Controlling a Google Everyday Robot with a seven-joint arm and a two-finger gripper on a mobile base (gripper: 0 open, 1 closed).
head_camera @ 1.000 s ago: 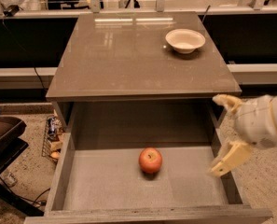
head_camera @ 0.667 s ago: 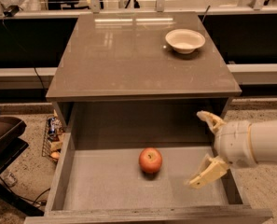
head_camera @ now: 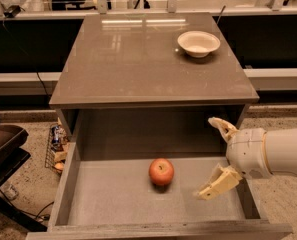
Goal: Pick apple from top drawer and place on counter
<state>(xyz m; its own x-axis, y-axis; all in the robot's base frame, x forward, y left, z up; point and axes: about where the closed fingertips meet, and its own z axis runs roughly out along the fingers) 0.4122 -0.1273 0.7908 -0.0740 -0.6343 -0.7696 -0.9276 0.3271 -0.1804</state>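
Note:
The apple (head_camera: 161, 171), small, red with a yellowish patch, lies near the middle of the open top drawer (head_camera: 113, 204), on its matte grey floor. My gripper (head_camera: 212, 156) comes in from the right over the drawer's right side, to the right of the apple and apart from it. It is open and empty, with one tan finger (head_camera: 222, 128) up near the drawer's back and the other (head_camera: 217, 184) lower toward the front. The glossy grey-brown counter (head_camera: 138, 59) lies above and behind the drawer.
A white bowl (head_camera: 198, 43) stands on the counter's back right. A dark chair (head_camera: 3, 149) is at the left on the floor. A wire rack with packets (head_camera: 57, 146) stands by the drawer's left wall. Rails and benches run behind the counter.
My gripper has moved left from beyond the drawer's right wall to over the drawer's right part, closer to the apple. The apple has not moved.

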